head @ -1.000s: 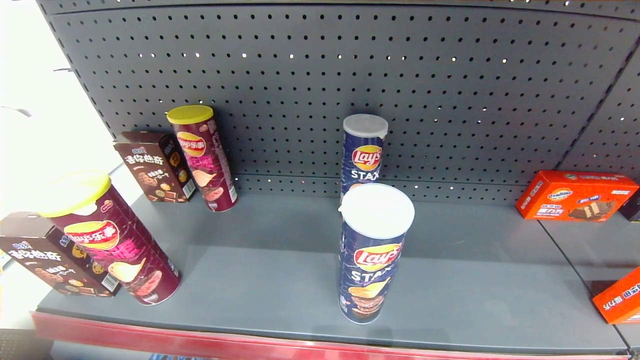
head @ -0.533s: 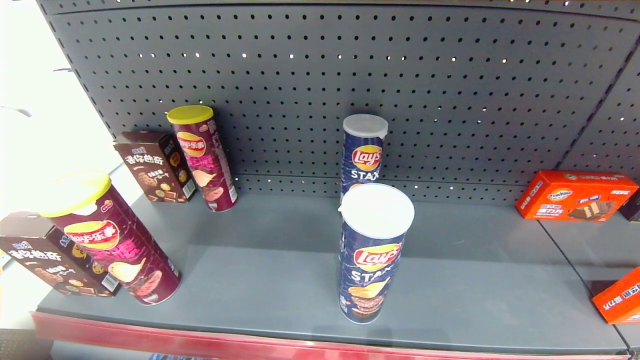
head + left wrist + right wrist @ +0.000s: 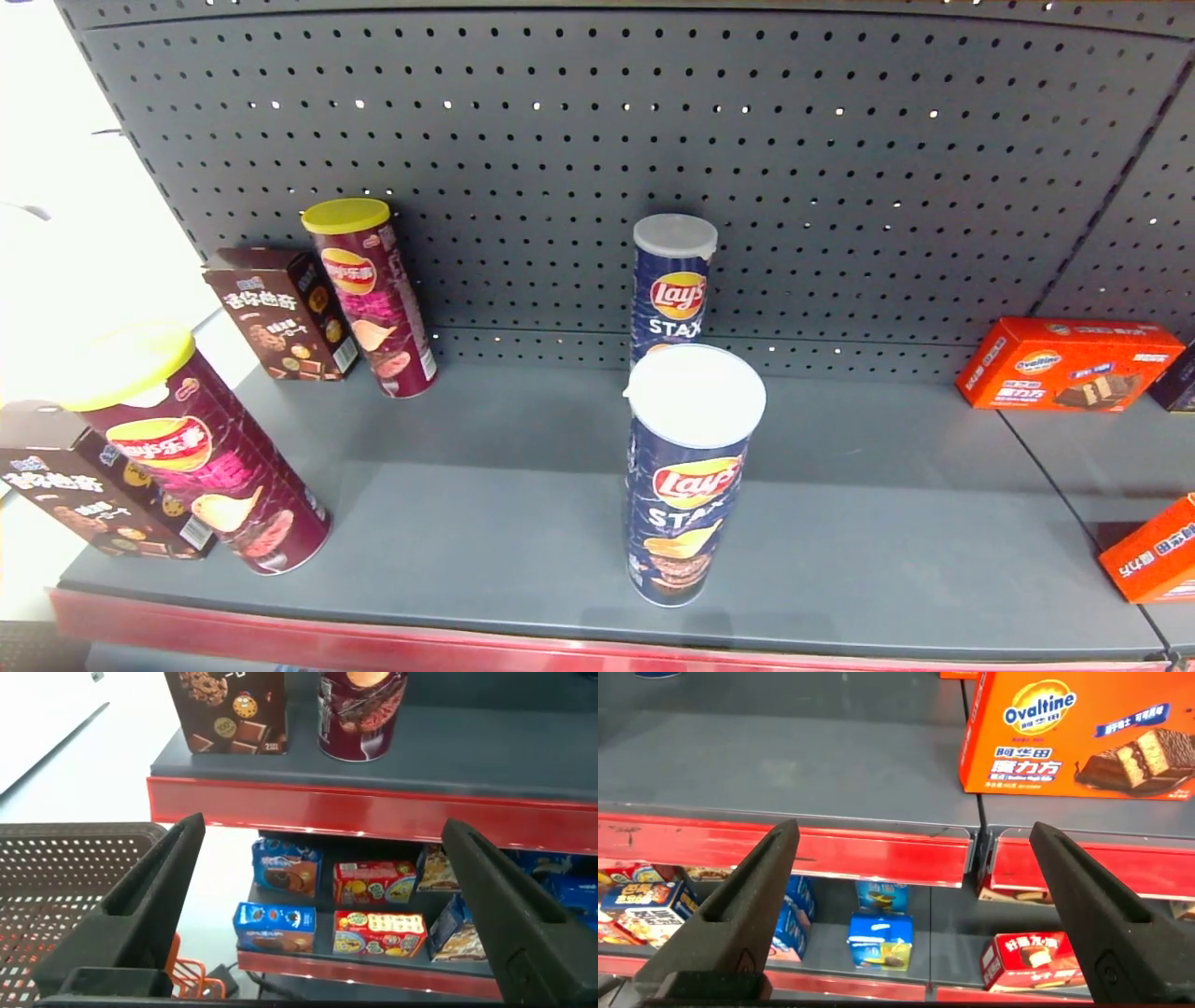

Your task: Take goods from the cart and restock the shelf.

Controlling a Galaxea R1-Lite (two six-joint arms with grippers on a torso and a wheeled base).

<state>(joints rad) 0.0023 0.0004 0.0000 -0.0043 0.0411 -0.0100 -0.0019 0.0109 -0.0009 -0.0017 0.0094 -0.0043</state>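
Observation:
The grey shelf (image 3: 887, 523) holds two blue chip cans, one near the front (image 3: 686, 485) and one at the back panel (image 3: 672, 289). Two maroon chip cans with yellow lids stand at the left, front (image 3: 201, 457) and back (image 3: 369, 299), each beside a brown cookie box (image 3: 84, 495) (image 3: 280, 308). My left gripper (image 3: 322, 826) is open and holds nothing, below the shelf's red front edge (image 3: 374, 812), with the dark mesh cart (image 3: 65, 887) beside it. My right gripper (image 3: 915, 829) is open with nothing in it, in front of the shelf edge (image 3: 878, 845) near an orange box (image 3: 1078, 733).
Orange boxes sit on the right part of the shelf, at the back (image 3: 1064, 364) and front (image 3: 1153, 551). The lower shelf carries small snack boxes (image 3: 374, 882) (image 3: 878, 943). Bare shelf floor lies between the maroon and blue cans and to the right of the blue cans.
The whole head picture has shifted slightly, so the camera has moved. The goods on the shelf stand where they were.

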